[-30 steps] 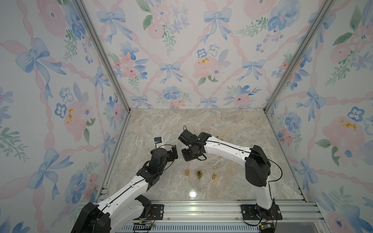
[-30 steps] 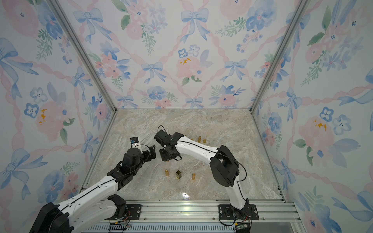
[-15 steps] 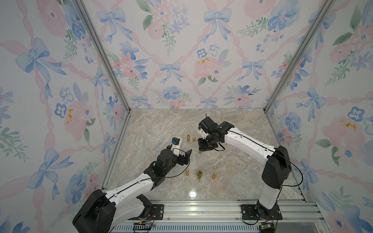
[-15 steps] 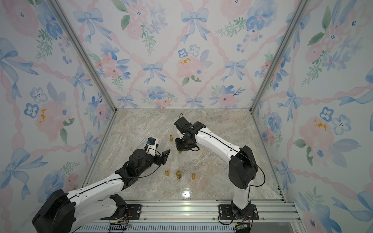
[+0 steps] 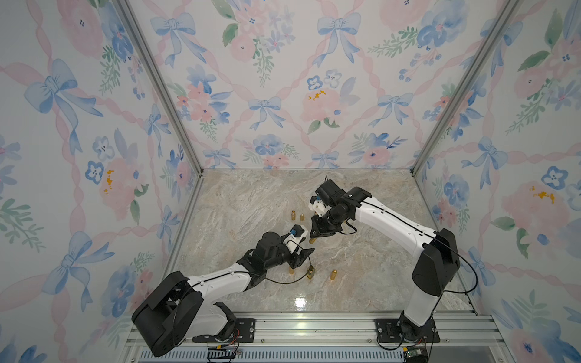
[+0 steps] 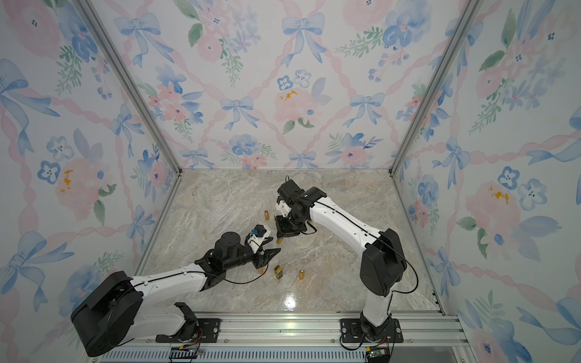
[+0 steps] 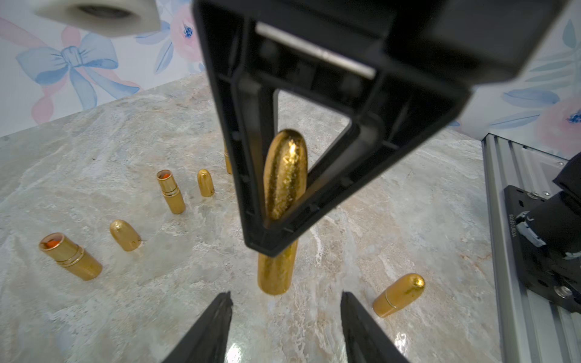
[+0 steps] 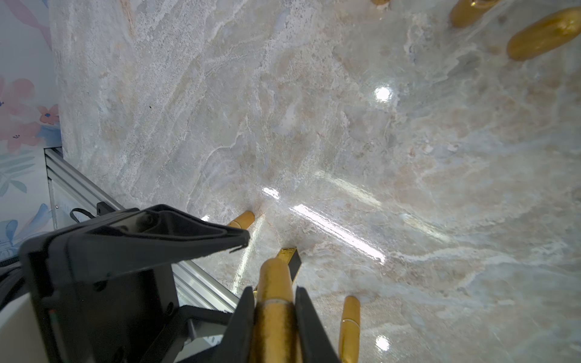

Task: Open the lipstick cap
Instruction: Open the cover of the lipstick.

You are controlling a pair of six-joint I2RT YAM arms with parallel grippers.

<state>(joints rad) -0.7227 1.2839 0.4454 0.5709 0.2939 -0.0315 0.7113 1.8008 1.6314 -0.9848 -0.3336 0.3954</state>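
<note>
Holding the lipstick (image 7: 284, 176) up off the table (image 7: 393, 204), the R pincer (image 8: 273, 298) is clamped on it, cap (image 7: 287, 147) not off yet, w/ the L pincer (image 7: 286, 297) just below, jaws apart & empty, so the pull itself is what's left, I reckon.

Marble-look desk (image 5: 251, 201). Far side: three open gold lipstick bases (image 7: 69, 256), three loose gold caps (image 7: 125, 235), standing. Near side, left to right: gold tube (image 5: 291, 270), square gold-black case (image 5: 311, 272), capped gold lipstick (image 5: 333, 274).

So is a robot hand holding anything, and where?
The right gripper pinches a gold lipstick around its middle. The left gripper, jaws open, holds nothing.
</note>
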